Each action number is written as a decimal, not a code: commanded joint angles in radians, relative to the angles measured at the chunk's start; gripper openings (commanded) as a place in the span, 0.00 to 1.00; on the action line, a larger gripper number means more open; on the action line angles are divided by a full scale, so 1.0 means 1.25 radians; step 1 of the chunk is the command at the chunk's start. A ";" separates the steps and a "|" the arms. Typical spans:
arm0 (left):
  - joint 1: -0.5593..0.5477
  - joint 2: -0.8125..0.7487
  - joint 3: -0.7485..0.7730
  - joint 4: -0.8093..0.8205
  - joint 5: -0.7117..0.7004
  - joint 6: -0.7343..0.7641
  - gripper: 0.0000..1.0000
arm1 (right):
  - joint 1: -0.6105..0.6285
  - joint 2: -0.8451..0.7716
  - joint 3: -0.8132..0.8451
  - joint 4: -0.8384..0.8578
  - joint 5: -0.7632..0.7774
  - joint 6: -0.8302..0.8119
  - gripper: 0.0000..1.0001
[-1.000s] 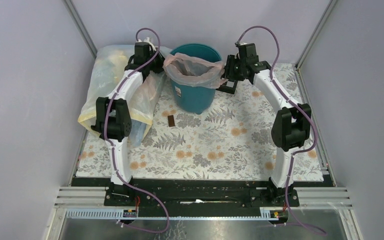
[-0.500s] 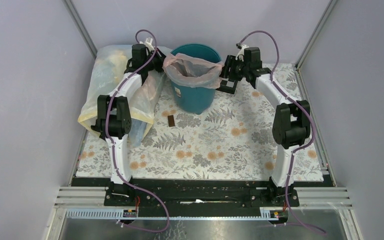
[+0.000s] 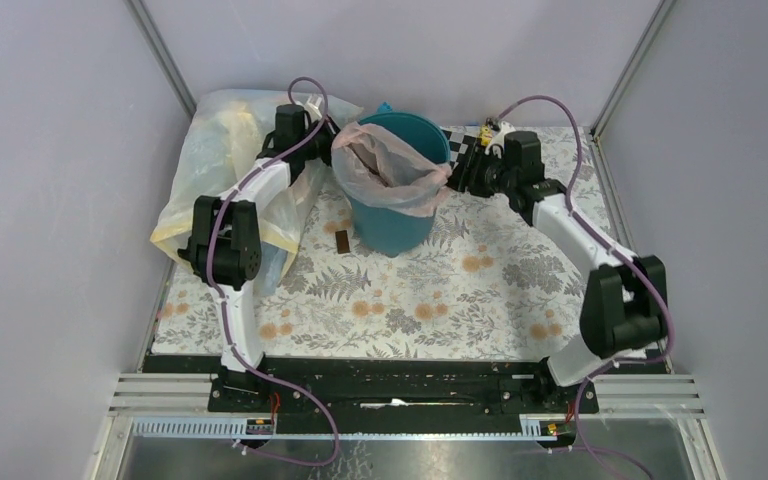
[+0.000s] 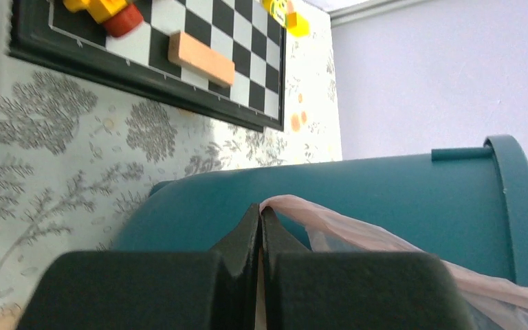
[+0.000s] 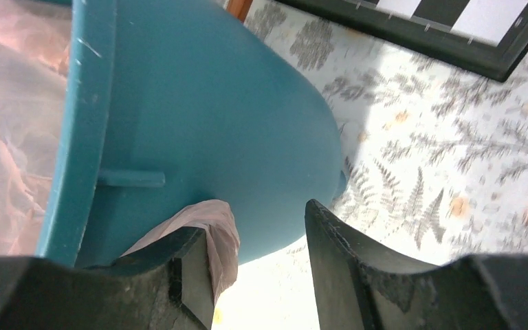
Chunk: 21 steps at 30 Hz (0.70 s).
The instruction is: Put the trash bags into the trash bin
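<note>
Nearest you, a small brown piece [image 3: 344, 242] lies on the flowered table [image 3: 480, 300], just in front of the trash bin [image 3: 400, 215]. The bin stands mid-table toward the far edge, between your two arms. A pink trash bag [image 3: 385, 165] lines its mouth and folds over the rim. Your left gripper [image 4: 260, 210] is pinched tight on the bag's edge at the bin's left side. Your right gripper [image 5: 258, 223] stands half-wide at the right side, film draped over one jaw. Behind, a checkerboard [image 4: 244, 51] lies along the far edge. A big clear sack [image 3: 210, 160] fills the far left corner.
</note>
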 commanded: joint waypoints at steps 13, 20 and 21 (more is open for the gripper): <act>-0.102 -0.105 -0.033 -0.171 -0.008 0.108 0.00 | 0.097 -0.114 -0.105 -0.028 0.090 0.036 0.32; -0.114 -0.077 -0.027 -0.193 -0.018 0.134 0.00 | 0.097 -0.086 -0.140 0.023 0.012 0.029 0.36; -0.113 -0.077 -0.025 -0.197 -0.020 0.138 0.00 | 0.097 -0.102 -0.144 0.030 0.016 0.021 0.41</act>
